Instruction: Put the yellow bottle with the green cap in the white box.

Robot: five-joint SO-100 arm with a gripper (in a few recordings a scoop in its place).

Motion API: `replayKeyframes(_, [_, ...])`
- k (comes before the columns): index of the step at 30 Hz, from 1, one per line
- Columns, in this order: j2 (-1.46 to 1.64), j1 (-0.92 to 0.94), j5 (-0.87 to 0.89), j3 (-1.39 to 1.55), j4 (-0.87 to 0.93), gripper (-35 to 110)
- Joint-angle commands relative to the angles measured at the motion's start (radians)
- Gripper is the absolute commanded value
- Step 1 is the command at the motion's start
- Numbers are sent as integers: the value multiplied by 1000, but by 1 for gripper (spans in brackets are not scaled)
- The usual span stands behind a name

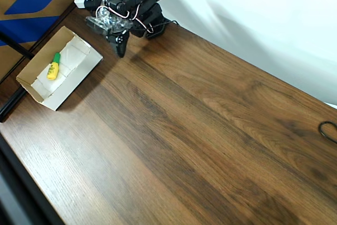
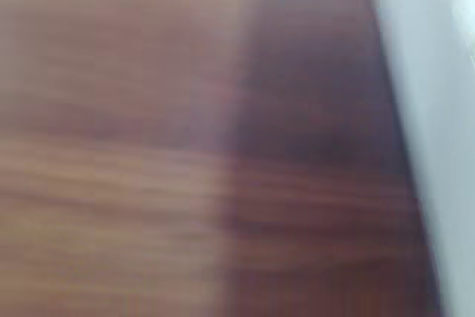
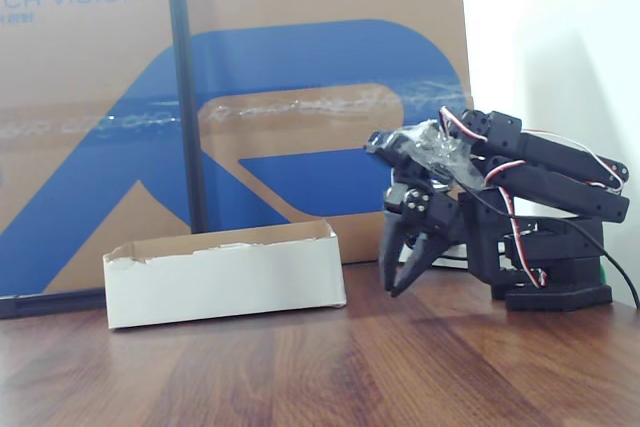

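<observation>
Flanking the white box (image 3: 225,277): cardboard panel (image 3: 300,97), black pole (image 3: 186,87).

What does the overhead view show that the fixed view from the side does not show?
The overhead view looks into the white box, where the yellow bottle with the green cap lies, and a black cable sits at the table's right edge. The fixed view gives the side: the box's outer wall hides its inside, the hand points down with its fingers closed above the table, and a large cardboard panel stands behind. Both show box, folded arm and wooden table.
</observation>
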Motion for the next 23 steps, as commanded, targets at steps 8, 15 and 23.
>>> replayKeyframes(8, [37,12,46,-32,199,0])
replayKeyframes(15, [37,15,44,-43,239,0])
replayKeyframes(23, [37,15,44,-43,239,0])
